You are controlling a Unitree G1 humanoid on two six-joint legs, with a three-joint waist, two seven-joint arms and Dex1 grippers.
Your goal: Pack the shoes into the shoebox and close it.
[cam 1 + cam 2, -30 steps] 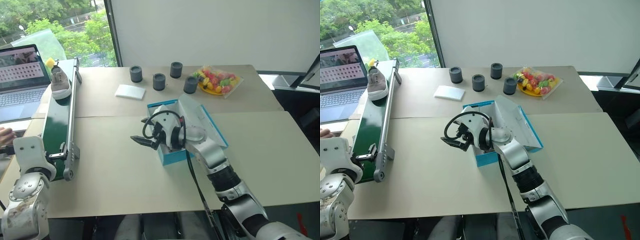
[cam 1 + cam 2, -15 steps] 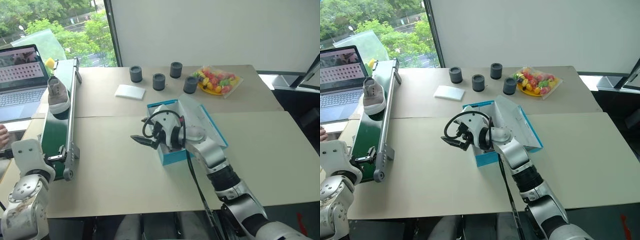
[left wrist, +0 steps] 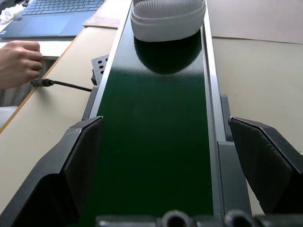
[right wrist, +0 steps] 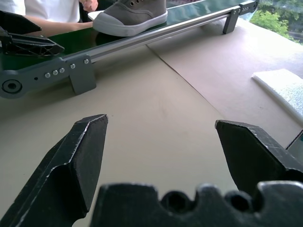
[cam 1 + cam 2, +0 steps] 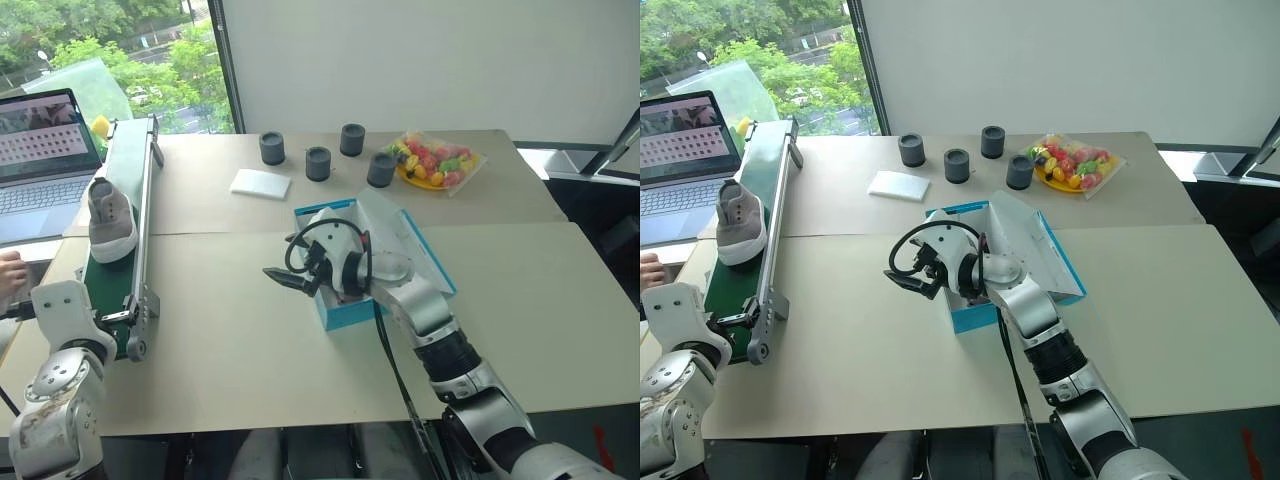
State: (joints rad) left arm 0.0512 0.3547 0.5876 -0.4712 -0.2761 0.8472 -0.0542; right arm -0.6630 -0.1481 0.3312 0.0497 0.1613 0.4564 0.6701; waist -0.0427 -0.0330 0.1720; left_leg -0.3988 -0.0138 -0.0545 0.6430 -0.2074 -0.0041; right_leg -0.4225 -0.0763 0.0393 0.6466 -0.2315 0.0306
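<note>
One taupe shoe [image 5: 112, 218] with a whitish sole rides on the green conveyor belt [image 5: 122, 160] at the table's left, toe toward me [image 3: 168, 19]. At the belt's near end my left gripper [image 3: 165, 121] is open, a finger on each side of the belt, with the shoe well ahead of it. The blue shoebox [image 5: 350, 313] sits mid-table with its lid [image 5: 400, 235] flipped back. My right gripper [image 5: 285, 281] hovers open and empty at the box's left side, pointing toward the belt [image 4: 161, 122]. My right wrist hides most of the box's inside.
A laptop [image 5: 40, 150] and a person's hand [image 3: 21, 61] are left of the belt. At the back of the table lie a white pad [image 5: 260, 183], several dark cylinders [image 5: 318, 162] and a bag of colourful toy fruit.
The shoe has travelled along the belt toward its near end and my left gripper. Both grippers have kept their places and stayed open.
</note>
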